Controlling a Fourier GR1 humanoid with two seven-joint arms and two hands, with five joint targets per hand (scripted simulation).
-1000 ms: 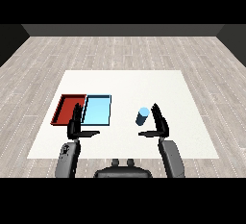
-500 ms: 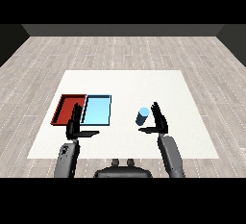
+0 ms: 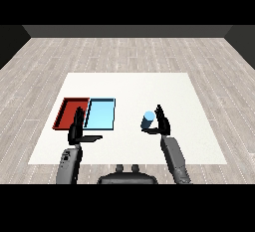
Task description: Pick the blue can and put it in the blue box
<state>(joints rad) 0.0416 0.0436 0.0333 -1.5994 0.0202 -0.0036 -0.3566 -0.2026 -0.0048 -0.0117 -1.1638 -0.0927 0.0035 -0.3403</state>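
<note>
Blue can (image 3: 148, 120): upright on table | right hand (image 3: 162, 123): beside it, fingers straight | left hand (image 3: 77, 129): released

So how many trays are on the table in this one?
2, side by side on the table's left part: the red tray on the outside, the light blue tray right of it, nearer the middle. None looks hidden.
</note>
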